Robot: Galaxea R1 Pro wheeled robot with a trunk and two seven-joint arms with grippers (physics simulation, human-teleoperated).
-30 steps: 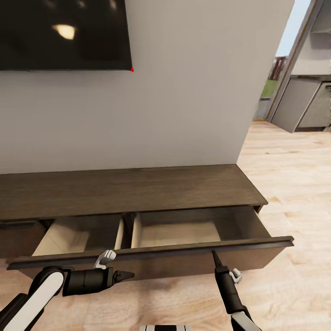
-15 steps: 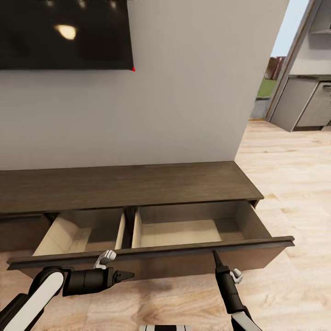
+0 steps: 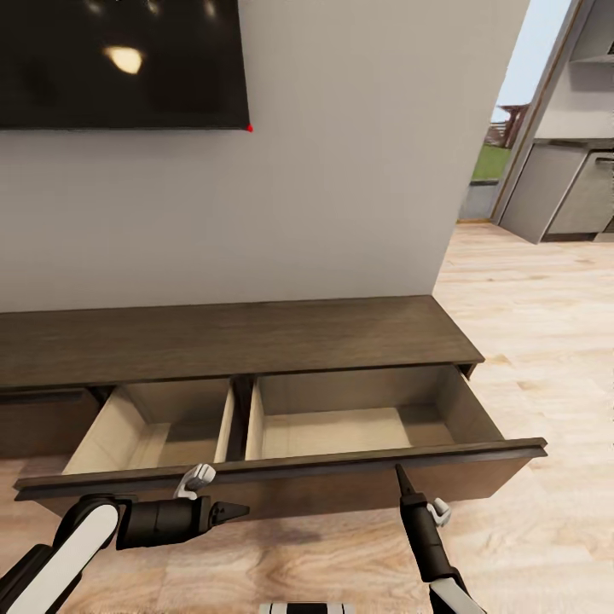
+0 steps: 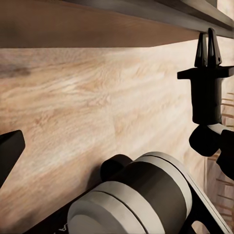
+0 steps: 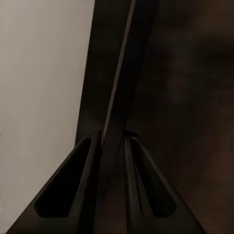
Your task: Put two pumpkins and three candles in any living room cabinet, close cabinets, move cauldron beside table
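Starting nearest the robot: 2 grippers, both low in front of the cabinet. 1 left gripper [image 3: 241, 512], fingers spread wide open, aimed sideways toward the right arm and hanging over the floor [image 3: 546, 298] just below the drawer front [image 3: 281, 482]; it holds nothing. 1 right gripper [image 3: 398, 472], pointing up, its tip at the top edge of the drawer front; in the right wrist view its 2 fingers [image 5: 95, 161] pinch that thin dark edge between them.

Next, 1 cabinet [image 3: 230, 337]: long, low, dark brown wood, standing against the wall [image 3: 341, 170]. 1 wide drawer front pulled out, spanning 2 pale beige compartments split by 1 divider [image 3: 240, 418]. Left compartment [image 3: 153, 426]: bare. Right compartment [image 3: 350, 426]: bare. Cabinet top: bare.

Behind, 1 black screen [image 3: 119, 64] mounted on the wall above the cabinet's left half.

Farthest, past the wall's right end: pale wood floor running to grey kitchen units [image 3: 567, 192] and 1 doorway [image 3: 490, 162] with green outside.
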